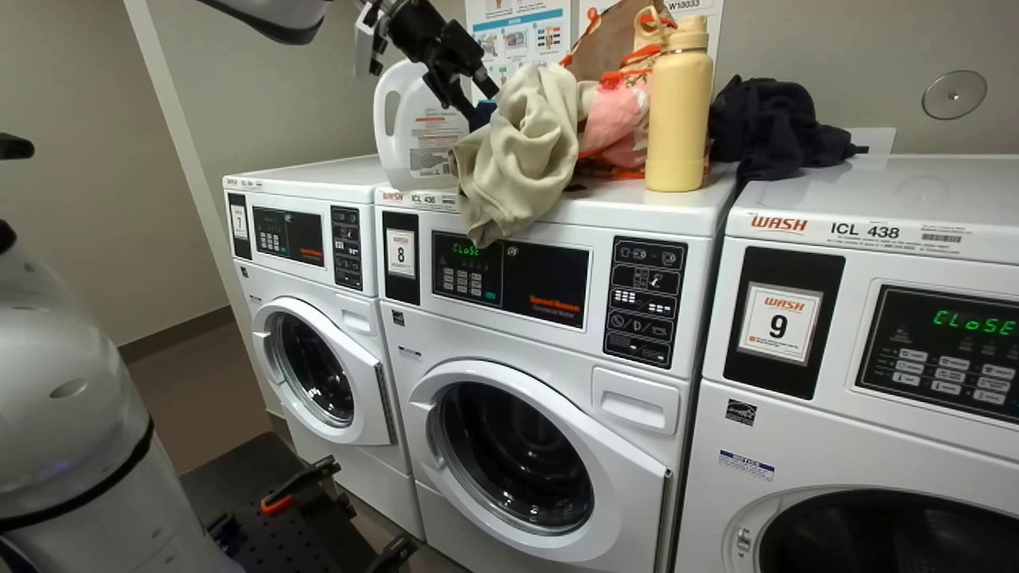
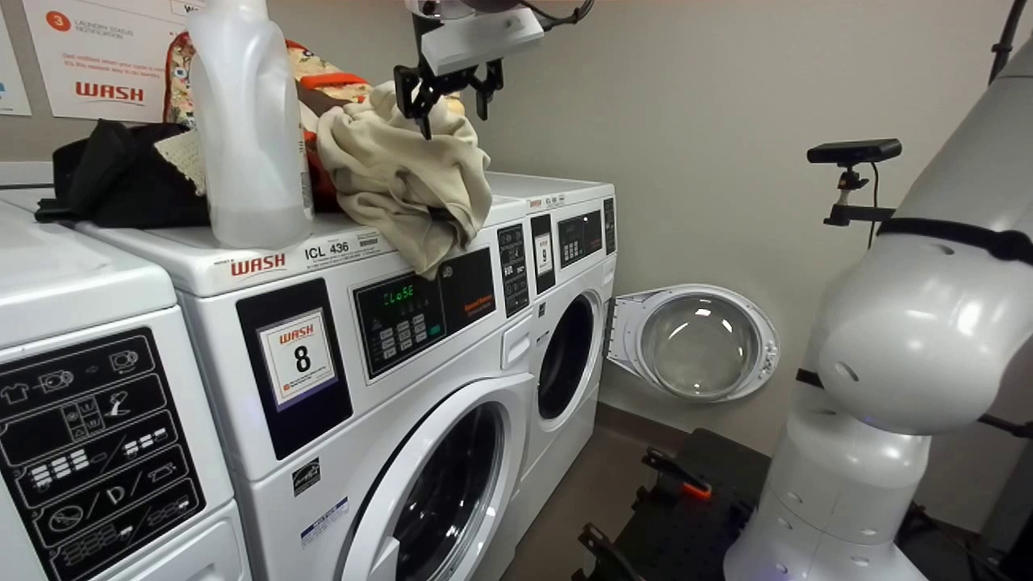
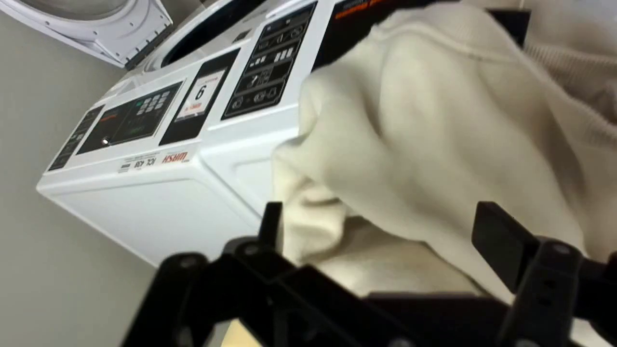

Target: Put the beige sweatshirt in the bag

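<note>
The beige sweatshirt (image 1: 529, 143) lies bunched on top of washer number 8 (image 1: 613, 205), near the middle of its front edge, with its lower end hanging over that edge in front of the top of the control panel (image 1: 549, 278). Its long axis runs from the piled upper end, near the floral bag (image 2: 311, 63), down across the front edge.

The Robotiq gripper (image 3: 383, 217) is at that upper end, jaws spread wide and holding nothing. In the wrist view the cloth lies straight ahead of the jaws, filling the gap and spreading well past one side; whether they touch it cannot be told. The coming grasp probably turns on this: a push into the piled end should bring a thick fold between the jaws, whereas the hanging end points away from the bag.

The bag sits just behind the sweatshirt, toward the back edge; which way its mouth faces is unclear. A pale yellow bottle (image 1: 679, 119) stands near the front corner toward washer number 9 (image 1: 915, 199), where a sideways swing could knock it. A translucent detergent jug (image 2: 250, 145) stands near the opposite front corner, and a dark navy garment (image 1: 776, 127) lies farther back, about where the two washers meet.
</note>
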